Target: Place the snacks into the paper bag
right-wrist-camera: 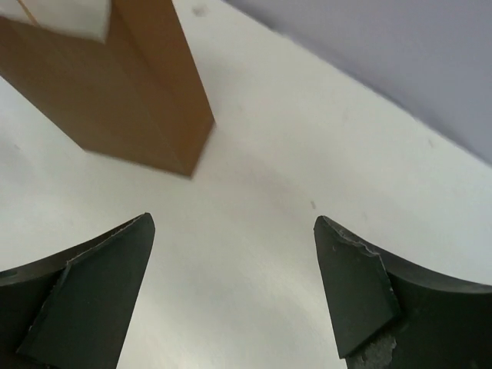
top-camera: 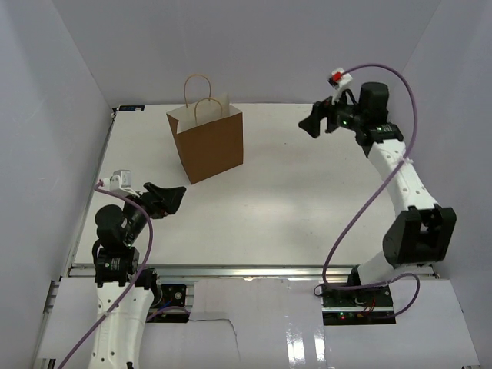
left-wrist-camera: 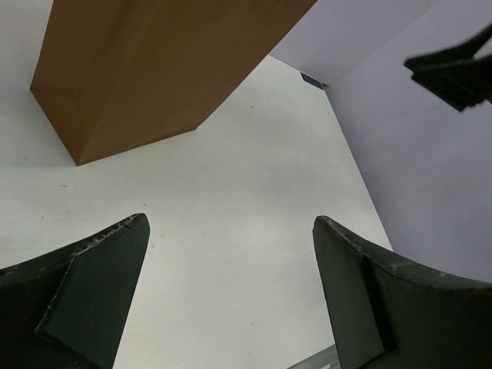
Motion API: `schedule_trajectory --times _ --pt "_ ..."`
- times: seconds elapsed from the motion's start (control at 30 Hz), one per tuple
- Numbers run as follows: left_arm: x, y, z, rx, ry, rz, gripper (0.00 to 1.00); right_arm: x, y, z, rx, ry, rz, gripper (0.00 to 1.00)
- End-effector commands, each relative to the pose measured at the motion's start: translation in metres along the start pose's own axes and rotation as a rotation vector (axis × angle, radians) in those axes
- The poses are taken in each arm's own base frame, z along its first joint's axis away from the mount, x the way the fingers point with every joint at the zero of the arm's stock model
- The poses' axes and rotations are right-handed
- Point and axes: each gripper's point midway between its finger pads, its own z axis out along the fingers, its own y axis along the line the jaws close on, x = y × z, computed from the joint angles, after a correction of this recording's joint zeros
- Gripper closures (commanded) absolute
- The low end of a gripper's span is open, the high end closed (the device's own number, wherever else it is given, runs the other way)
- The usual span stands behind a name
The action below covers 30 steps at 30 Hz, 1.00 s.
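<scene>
The brown paper bag (top-camera: 207, 144) stands upright at the back left of the white table, its two looped handles up. It also shows in the left wrist view (left-wrist-camera: 146, 69) and the right wrist view (right-wrist-camera: 115, 84). No snack packets show in any view. My left gripper (top-camera: 175, 197) is open and empty, raised over the table in front of and to the left of the bag. My right gripper (top-camera: 310, 125) is open and empty, raised at the back right, pointing toward the bag. Both wrist views show only bare table between the jaws.
White walls close in the table on the left, back and right. A metal rail (top-camera: 246, 270) runs along the near edge by the arm bases. The right gripper's tips show in the left wrist view (left-wrist-camera: 453, 73).
</scene>
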Motion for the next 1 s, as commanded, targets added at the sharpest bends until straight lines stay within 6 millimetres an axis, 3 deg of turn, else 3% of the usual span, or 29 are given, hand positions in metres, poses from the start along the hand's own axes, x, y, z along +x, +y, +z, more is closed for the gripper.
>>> schedule_trajectory --times 0.0,0.03,0.1,0.13,0.2,0.37,0.53,0.97 --pt "-0.017 -0.003 -0.001 -0.023 -0.042 0.061 0.02 0.028 0.002 -0.063 0.097 0.105 -0.159 0.10" --pt "-0.018 0.001 0.000 -0.036 -0.041 0.065 0.02 0.057 -0.004 -0.077 0.135 0.161 -0.141 0.10" --pt "-0.022 0.004 0.002 -0.056 -0.048 0.081 0.02 0.065 -0.006 -0.109 0.252 0.191 -0.182 0.10" --pt "-0.024 0.005 0.005 -0.062 -0.047 0.089 0.02 0.087 -0.014 -0.121 0.326 0.251 -0.167 0.10" --pt "-0.027 0.007 0.008 -0.067 -0.051 0.093 0.02 0.099 -0.008 -0.138 0.368 0.299 -0.153 0.10" --pt "-0.027 0.007 0.018 -0.057 -0.030 0.080 0.02 0.124 -0.001 -0.155 0.422 0.346 -0.070 0.10" --pt "-0.025 0.004 0.021 -0.038 -0.007 0.073 0.02 0.119 0.002 -0.159 0.430 0.319 -0.060 0.10" --pt "-0.021 0.002 0.007 -0.043 -0.015 0.091 0.02 0.096 -0.004 -0.167 0.522 0.242 -0.023 0.10"
